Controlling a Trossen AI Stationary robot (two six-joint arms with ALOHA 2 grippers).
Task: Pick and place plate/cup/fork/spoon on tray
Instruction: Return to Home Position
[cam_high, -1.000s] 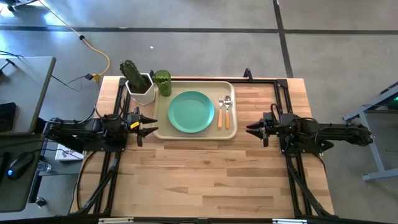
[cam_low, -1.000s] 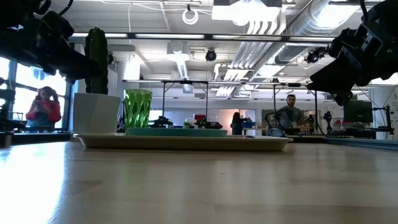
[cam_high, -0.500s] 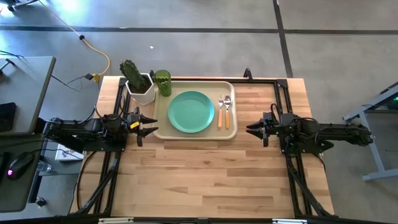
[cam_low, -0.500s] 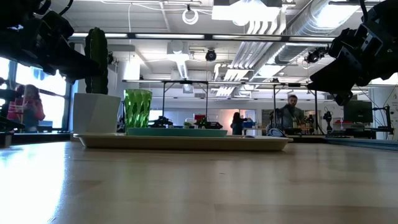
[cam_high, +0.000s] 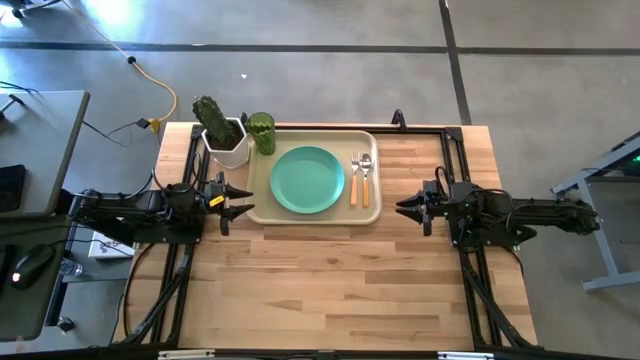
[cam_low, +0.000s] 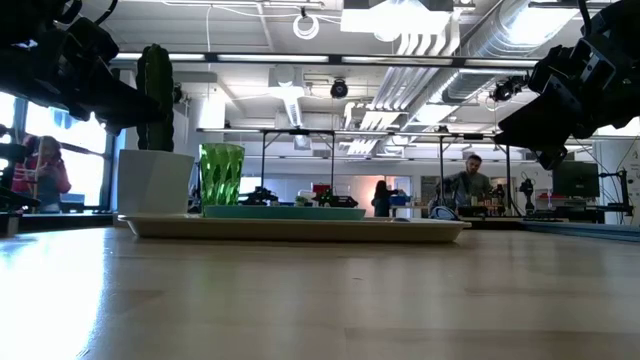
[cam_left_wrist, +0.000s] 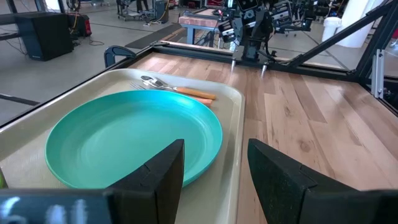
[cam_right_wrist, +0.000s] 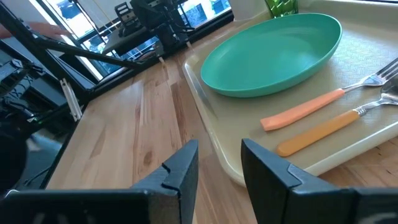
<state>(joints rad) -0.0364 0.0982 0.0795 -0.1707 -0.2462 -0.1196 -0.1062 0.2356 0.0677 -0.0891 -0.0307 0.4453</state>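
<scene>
The beige tray (cam_high: 258, 210) lies at the table's far middle. On it lie the teal plate (cam_high: 307, 179), the orange-handled fork (cam_high: 354, 182) and, right of it, the orange-handled spoon (cam_high: 366, 184). The green cup (cam_high: 262, 132) stands at the tray's far left corner. My left gripper (cam_high: 240, 202) is open just off the tray's left edge, with the plate (cam_left_wrist: 134, 134) ahead of its fingers. My right gripper (cam_high: 403, 210) is open a little right of the tray, facing the spoon (cam_right_wrist: 323, 132) and fork (cam_right_wrist: 305, 112). Neither touches anything.
A white pot with a cactus (cam_high: 226, 138) stands left of the cup at the table's far left. Bare wooden tabletop (cam_high: 330, 285) spreads over the near half. Black frame rails (cam_high: 190, 170) run along both sides. People show in the room beyond the table.
</scene>
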